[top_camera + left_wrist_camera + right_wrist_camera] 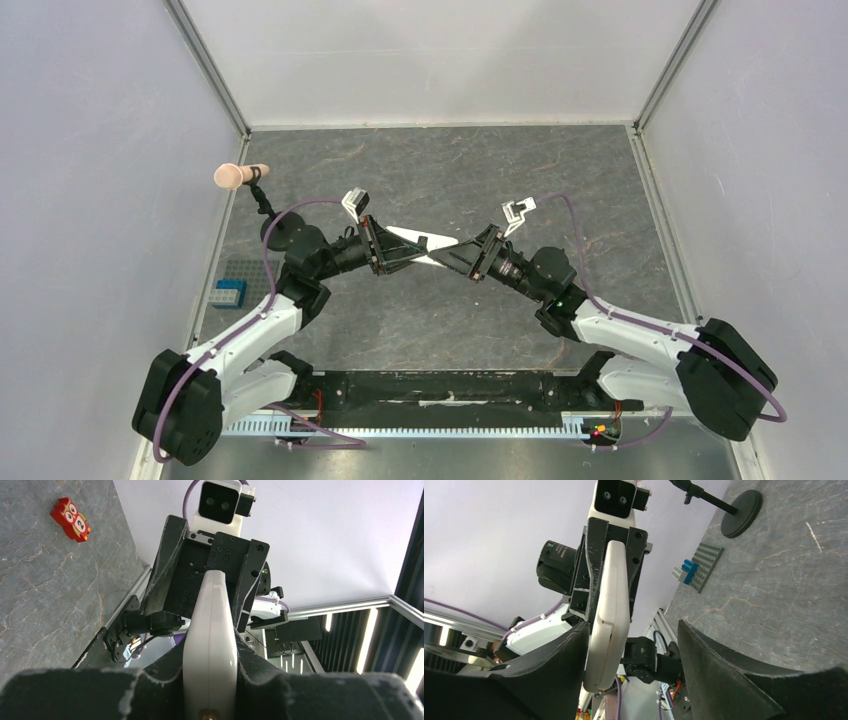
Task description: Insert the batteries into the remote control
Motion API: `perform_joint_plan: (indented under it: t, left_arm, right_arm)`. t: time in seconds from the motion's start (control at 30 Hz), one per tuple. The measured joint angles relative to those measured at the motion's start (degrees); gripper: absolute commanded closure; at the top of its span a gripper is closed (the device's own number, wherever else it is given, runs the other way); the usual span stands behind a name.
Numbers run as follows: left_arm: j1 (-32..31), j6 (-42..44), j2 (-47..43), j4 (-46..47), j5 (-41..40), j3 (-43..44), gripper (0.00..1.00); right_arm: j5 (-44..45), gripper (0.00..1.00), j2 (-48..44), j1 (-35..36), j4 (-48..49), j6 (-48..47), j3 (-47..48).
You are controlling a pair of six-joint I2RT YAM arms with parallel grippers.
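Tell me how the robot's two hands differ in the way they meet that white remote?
The left hand is shut on the remote control, both fingers pressing its sides; the right hand is open. In the left hand the remote sits centred; in the right hand it lies along one finger, with a wide gap to the other. Both have black fingers and face each other above the table, one at each end.

Remote — slim, white, seen edge-on — up in the air mid-workspace, near level, gripped at one end.
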Motion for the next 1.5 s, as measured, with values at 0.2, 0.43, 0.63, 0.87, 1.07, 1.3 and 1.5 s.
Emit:
perform_joint_plan:
  t: [0.2,0.43,0.63,0.87,1.07,1.3,1.5]
  left_arm:
    - [-0.17,0.20,-0.22,-2.43,-0.17,0.00,0.98]
    - [-0.17,2.03,-0.22,-4.63,-0.37,0.00,0.98]
    - [-0.17,2.84,-0.20,-4.92,-0.35,0.00,0.98]
    - [-0.17,3.17,-0.20,-5.18,-0.07,0.00,0.98]
    - [-0.07,2.99,0.13,-3.37,0.04,-0.24,0.98]
    - [0.20,2.93,0.79,-2.27,0.57,-0.37,0.98]
    - [0.22,2.36,0.83,0.15,1.73,-0.37,0.98]
  right_arm:
    - [-0.37,0.22,-0.92,-0.70,-2.80,-1.05,0.00]
    - [-0.48,0.22,-2.89,-2.01,-3.10,-0.96,-0.52]
    - [-1.40,0.37,-3.26,-3.91,-2.36,-0.13,-2.67]
    - [-3.15,0.53,-2.62,-4.55,0.85,1.62,-4.13]
    - [-5.27,0.57,1.51,-4.66,7.54,3.78,-4.09]
    - [-6.78,0.61,6.16,-4.13,12.59,5.84,-3.06]
    - [-8.00,0.65,8.00,-3.61,15.21,6.34,-1.44]
